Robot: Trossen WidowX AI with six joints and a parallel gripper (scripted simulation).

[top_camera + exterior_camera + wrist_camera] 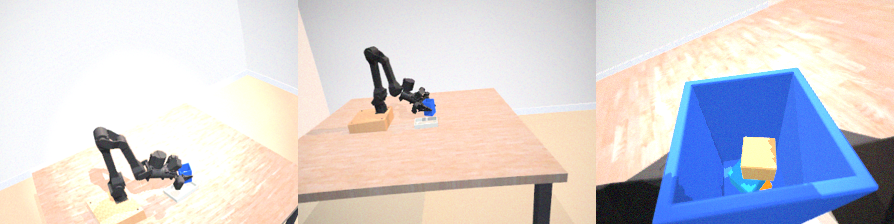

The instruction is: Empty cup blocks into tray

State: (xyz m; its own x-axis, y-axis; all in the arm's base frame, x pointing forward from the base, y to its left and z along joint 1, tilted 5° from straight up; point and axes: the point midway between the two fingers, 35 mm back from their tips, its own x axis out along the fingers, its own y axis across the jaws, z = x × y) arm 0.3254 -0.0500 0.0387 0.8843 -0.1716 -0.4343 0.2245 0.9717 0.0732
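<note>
The wooden table (232, 160) (458, 153) (836, 45) is the support surface. The black arm (110, 164) (376, 75) rises from a wooden base block (107, 212) (366, 125) and reaches toward 3 o'clock in the top view. The shallow pale tray (187, 195) (426, 125) rests on the table, at 3 o'clock from the arm's foot in the top view. The blue cup (185, 170) (430, 103) (738, 110) is raised off the table, near upright, mouth up; it appears at 12 o'clock from the tray in the exterior view. The gripper (185, 177) (432, 108) (746, 126) is clamped on the cup, one finger to each side.

Cup contents, wrist view: a tan block (758, 157) is uppermost. A light blue block (739, 178) shows at its 7 o'clock. Part of an orange block (767, 185) shows at its 5 o'clock.
</note>
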